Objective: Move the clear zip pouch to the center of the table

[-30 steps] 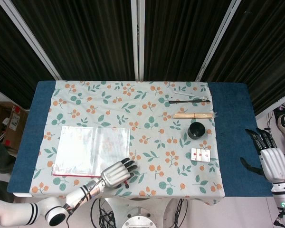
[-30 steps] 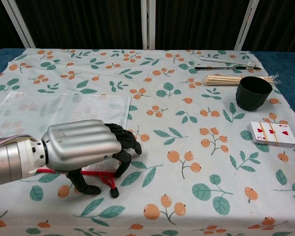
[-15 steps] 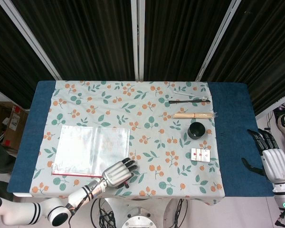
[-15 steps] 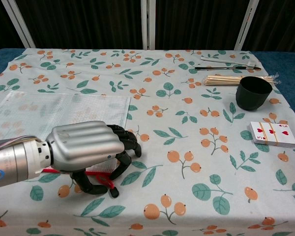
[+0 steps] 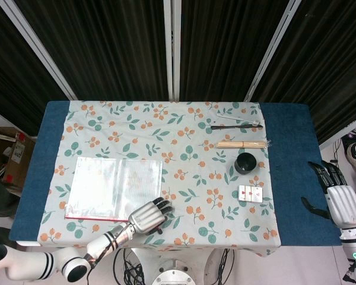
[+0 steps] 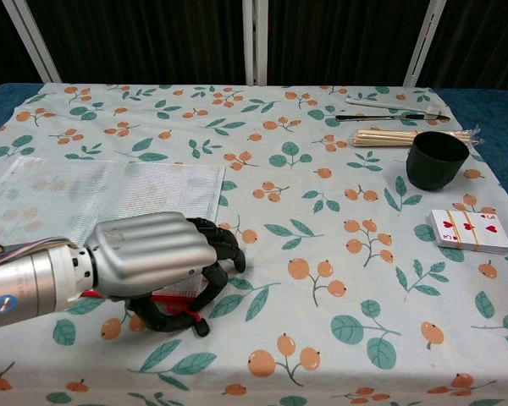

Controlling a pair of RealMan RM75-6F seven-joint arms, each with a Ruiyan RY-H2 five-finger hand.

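The clear zip pouch (image 5: 114, 187) lies flat on the left half of the floral cloth, its red zip edge along the near side. My left hand (image 5: 147, 216) sits at the pouch's near right corner. In the chest view the left hand (image 6: 157, 254) has its fingers curled down over the pouch (image 6: 102, 199), and the red zip strip (image 6: 173, 310) is pinched between thumb and fingers. My right hand (image 5: 339, 199) hovers off the cloth's right side over the blue table edge, fingers apart and empty.
A black cup (image 5: 245, 162) stands right of centre, with a banded deck of cards (image 5: 250, 193) in front of it and a bundle of wooden sticks (image 5: 241, 143) behind. A black utensil (image 5: 236, 125) lies at the far right. A cardboard box (image 5: 6, 157) stands left of the table.
My left hand's fingers and thumb have curled tighter on the pouch's near corner, lifting the red zip strip a little. The pouch has hardly shifted. The right hand stays put.
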